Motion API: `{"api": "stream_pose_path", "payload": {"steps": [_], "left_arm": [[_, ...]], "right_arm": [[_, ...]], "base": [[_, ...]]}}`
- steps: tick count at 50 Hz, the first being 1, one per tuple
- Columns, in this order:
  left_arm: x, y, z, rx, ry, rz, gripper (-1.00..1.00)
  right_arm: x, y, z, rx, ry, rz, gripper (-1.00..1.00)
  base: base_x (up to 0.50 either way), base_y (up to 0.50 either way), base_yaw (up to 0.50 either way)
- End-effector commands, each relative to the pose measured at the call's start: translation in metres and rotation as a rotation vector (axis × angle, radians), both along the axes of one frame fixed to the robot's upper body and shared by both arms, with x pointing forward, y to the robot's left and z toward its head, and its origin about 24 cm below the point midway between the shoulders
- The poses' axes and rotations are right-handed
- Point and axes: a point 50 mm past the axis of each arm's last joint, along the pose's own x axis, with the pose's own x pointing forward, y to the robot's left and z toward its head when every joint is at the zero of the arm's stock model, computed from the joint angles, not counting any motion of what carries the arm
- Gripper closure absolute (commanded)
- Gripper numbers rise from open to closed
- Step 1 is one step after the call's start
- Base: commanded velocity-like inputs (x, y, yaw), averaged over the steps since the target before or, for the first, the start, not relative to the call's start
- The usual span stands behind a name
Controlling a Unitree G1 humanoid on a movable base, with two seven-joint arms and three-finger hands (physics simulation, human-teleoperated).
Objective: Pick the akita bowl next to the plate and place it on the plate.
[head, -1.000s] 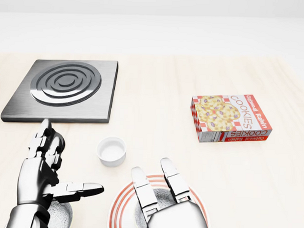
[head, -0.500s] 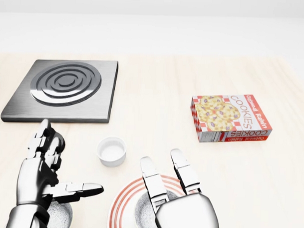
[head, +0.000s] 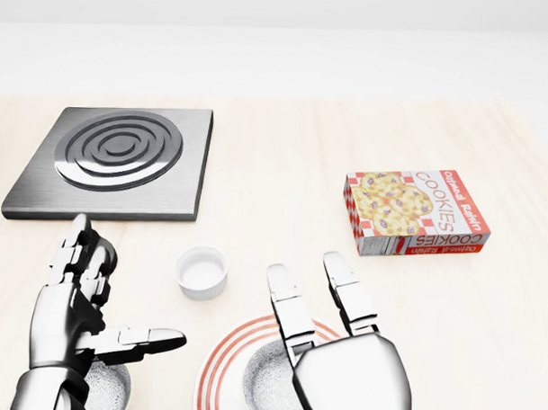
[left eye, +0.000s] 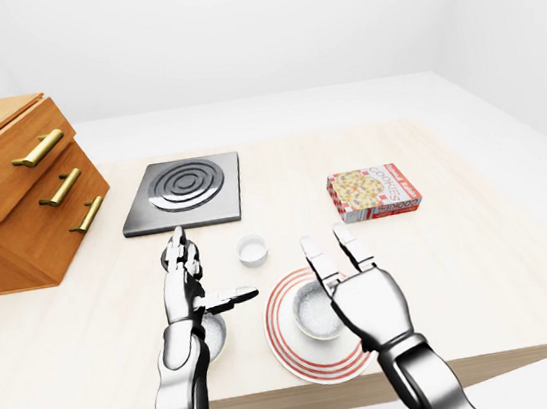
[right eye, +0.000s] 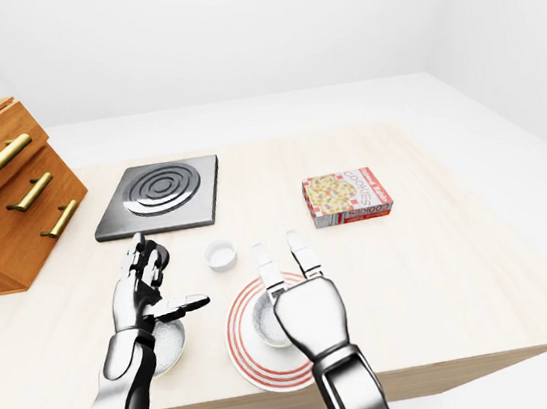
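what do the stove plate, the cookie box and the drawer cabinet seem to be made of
Stove plate: brushed metal, probably steel, going by its grey streaked sheen and raised concentric rings.
Cookie box: printed cardboard with a fairly matte finish, flat folded faces and lettering.
Drawer cabinet: wood or wood veneer, going by its warm brown grain. Its glossy golden handles look like brass.

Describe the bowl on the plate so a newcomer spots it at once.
On the wooden table, near its bottom edge in the left-eye view, lies a red-ringed plate. The speckled grey bowl sits in its middle, behind the right hand. A twin bowl stands on bare table left of the plate, by the left hand; the small white cup above is plain.
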Motion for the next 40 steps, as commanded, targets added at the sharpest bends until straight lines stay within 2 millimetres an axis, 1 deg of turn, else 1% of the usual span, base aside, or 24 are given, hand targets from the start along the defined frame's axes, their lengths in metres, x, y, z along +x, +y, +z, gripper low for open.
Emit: {"api": "stream_pose_path", "payload": {"steps": [1, 8, 11, 13, 19, 30, 40], "left_arm": [[0.000, 0.000, 0.000, -0.001, 0.000, 0.001, -1.00], [0.000, 0.000, 0.000, -0.002, 0.001, 0.002, -1.00], [0.000, 0.000, 0.004, -0.001, -0.010, 0.002, -1.00], [0.001, 0.000, -0.001, -0.003, 0.002, 0.001, -1.00], [0.001, 0.000, -0.001, -0.003, 0.002, 0.001, -1.00], [0.001, 0.000, 0.000, -0.006, 0.004, 0.002, -1.00], [0.001, 0.001, -0.001, -0.005, 0.004, 0.002, -1.00]], "right_arm": [[0.004, -0.004, 0.014, 0.009, -0.026, -0.014, -1.00], [0.007, -0.007, 0.022, 0.018, -0.041, -0.022, -1.00], [0.010, -0.010, 0.027, 0.022, -0.049, -0.031, -1.00], [0.011, -0.011, 0.031, 0.025, -0.052, -0.035, -1.00], [0.012, -0.013, 0.038, 0.030, -0.061, -0.046, -1.00], [0.015, -0.014, 0.043, 0.037, -0.072, -0.052, -1.00], [0.012, -0.016, 0.045, 0.041, -0.078, -0.058, -1.00]], "base": [[0.00, 0.00, 0.00], [0.00, 0.00, 0.00], [0.00, 0.00, 0.00], [0.00, 0.00, 0.00], [0.00, 0.00, 0.00], [0.00, 0.00, 0.00], [0.00, 0.00, 0.00]]}}
